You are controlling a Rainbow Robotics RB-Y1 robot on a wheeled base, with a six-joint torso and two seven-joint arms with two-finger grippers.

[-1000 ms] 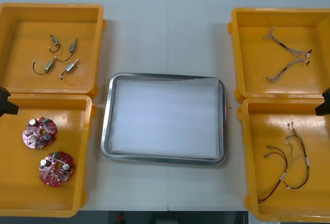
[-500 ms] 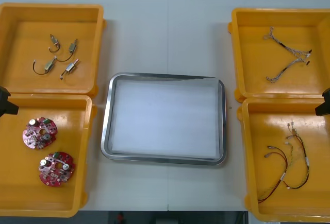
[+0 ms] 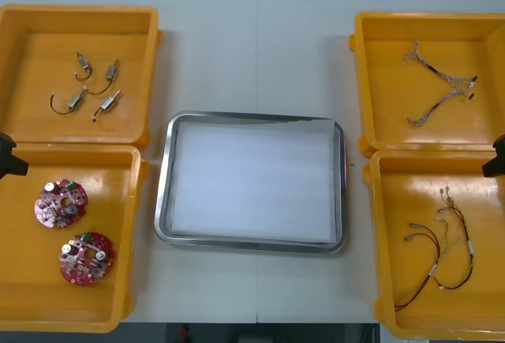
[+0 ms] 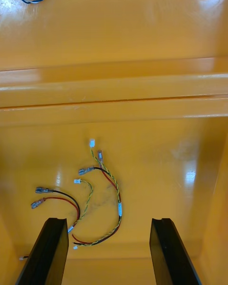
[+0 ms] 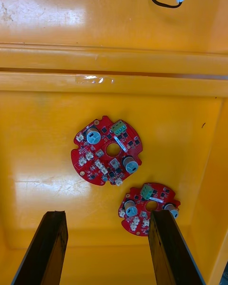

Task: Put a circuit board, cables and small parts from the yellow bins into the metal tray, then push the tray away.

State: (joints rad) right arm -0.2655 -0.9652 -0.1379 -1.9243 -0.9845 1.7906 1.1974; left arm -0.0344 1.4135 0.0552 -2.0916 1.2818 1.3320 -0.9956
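Circuit boards (image 5: pixel 107 150), two: lay just ahead of left gripper (image 5: pixel 107 214), fingers (image 5: pixel 45 247) apart, empty; right gripper (image 4: pixel 108 221) likewise, above cables (image 4: pixel 102 190).

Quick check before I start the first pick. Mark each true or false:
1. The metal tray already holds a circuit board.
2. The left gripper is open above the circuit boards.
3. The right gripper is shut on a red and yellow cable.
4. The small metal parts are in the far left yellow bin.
1. False. The metal tray holds nothing; both circuit boards lie in the near left yellow bin.
2. True. The left gripper is open above them.
3. False. The right gripper is open; the red and yellow cables lie loose on the bin floor below it.
4. True. The small metal parts lie in the far left yellow bin.
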